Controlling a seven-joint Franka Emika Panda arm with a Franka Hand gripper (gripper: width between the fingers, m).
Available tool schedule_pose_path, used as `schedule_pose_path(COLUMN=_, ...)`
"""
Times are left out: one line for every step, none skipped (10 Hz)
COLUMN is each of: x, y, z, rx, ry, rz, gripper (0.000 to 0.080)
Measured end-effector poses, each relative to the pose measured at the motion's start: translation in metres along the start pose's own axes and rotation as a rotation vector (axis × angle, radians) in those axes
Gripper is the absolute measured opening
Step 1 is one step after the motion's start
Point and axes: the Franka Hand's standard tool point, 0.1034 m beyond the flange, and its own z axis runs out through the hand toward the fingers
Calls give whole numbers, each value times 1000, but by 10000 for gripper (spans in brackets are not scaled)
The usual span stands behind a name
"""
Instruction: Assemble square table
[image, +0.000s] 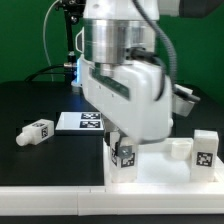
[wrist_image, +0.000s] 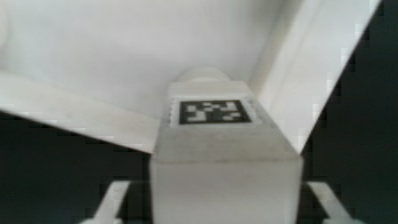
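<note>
Square table top, lower right of ext. view: gripper clamped on leg at top's near corner. Step: leg fitting, prob. Next: keep leg upright, seat in socket, twist.

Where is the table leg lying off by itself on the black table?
The loose leg lies on its side at the exterior view's left, just beside the marker board.

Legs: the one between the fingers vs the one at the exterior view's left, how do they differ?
Pose: the held leg stands upright on the table top; the loose leg lies on its side on the black table. Grip: the held leg has fingers on either side; the loose leg is untouched. Both are white, chunky and tagged.
</note>
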Motion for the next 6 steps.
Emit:
schedule_pose_path(x=0, y=3, z=0, rx=31, ry=-34, rz=114, gripper=285)
schedule_pose_path(x=-1, y=6, z=0, rx=62, ry=-57, rz=237, gripper=285)
schedule_pose_path(x=-1, y=7, z=0, rx=64, ry=-63, rz=273, gripper=285)
schedule_pose_path(x=-1, y=7, z=0, rx=63, ry=-62, rz=290, gripper=286)
schedule_pose_path(x=-1, y=7, z=1, rx=62, ry=-61, rz=277, gripper=286)
schedule_pose_path(x=-4, y=7, z=1, rx=60, ry=-57, rz=219, gripper=452)
